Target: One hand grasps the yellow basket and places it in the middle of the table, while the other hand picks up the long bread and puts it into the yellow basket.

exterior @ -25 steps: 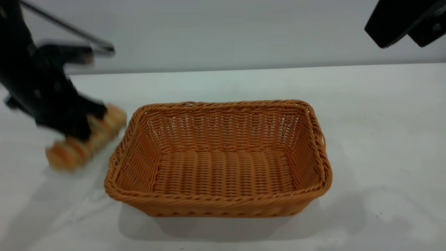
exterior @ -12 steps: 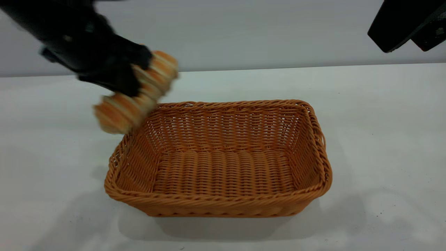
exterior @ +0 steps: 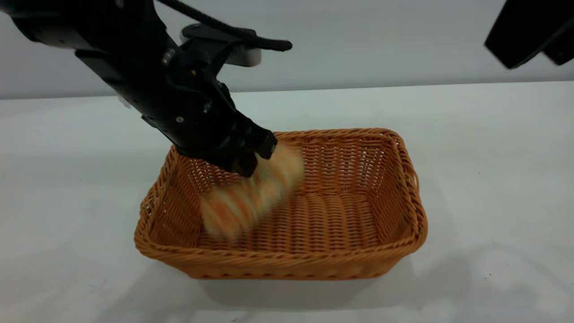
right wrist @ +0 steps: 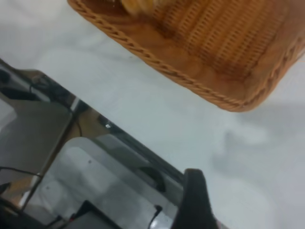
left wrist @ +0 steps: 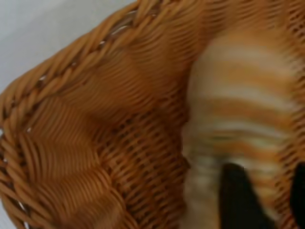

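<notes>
**Left pincer lets go of the long bread inside the yellow basket**

The left pincer (exterior: pixel 251 159) reaches down at a slant from the far left corner of the table (exterior: pixel 493 148) and is opening around the long bread (exterior: pixel 251 193), letting go of it near its upper end. In the left wrist view a dark finger (left wrist: pixel 238 200) shows over the striped side of the long bread (left wrist: pixel 243 119). The bread is tilted, its lower end pointing toward the near left corner of the basket and its upper end toward the basket's far side. It is blurred, and whether its lower end touches the basket floor cannot be told.

The yellow basket (exterior: pixel 394 251) stands upright on the middle of the table, long sides running left to right, open side up. The bread sits within its left half, below the level of the braided rim. A black cable (exterior: pixel 233 32) loops over the left arm above the basket's far left corner.

The right pincer (exterior: pixel 533 31) hangs high above the far right corner of the table, well apart from the basket. Only part of it shows, but its fingers are open. The right wrist view looks down on one corner of the yellow basket (right wrist: pixel 200 86) and on the table edge.
</notes>
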### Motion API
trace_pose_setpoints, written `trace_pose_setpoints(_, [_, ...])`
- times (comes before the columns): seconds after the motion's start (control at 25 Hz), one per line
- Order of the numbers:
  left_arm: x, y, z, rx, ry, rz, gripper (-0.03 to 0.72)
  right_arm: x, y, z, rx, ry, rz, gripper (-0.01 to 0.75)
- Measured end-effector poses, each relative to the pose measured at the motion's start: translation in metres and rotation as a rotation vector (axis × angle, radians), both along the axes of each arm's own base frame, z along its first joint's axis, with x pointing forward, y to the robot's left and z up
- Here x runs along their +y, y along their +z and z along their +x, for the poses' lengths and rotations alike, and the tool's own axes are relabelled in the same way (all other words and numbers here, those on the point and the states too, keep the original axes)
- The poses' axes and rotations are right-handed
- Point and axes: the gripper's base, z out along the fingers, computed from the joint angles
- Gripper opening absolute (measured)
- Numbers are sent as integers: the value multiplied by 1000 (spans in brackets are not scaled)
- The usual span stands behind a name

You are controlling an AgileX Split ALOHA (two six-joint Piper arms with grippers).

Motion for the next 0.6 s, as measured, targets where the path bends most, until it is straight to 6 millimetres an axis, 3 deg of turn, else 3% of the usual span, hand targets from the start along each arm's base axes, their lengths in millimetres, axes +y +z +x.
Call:
trace_pose_setpoints(0.12, [2,2,0,4,1,5,536,-7,10,-8,-51,-13,-28,589])
trace_pose_setpoints(0.24, [14,12,1,24,-10,35,638,-17,21,-19,-97,-45,-60,589])
trace_pose_setpoints(0.4, [42,40,3,36,26,50,650,-31,36,-39,-144,-100,-104,589])
trace_pose_setpoints(0.6, [82,96,-7,1,105,26,589,-51,41,-71,-184,-162,-140,589])
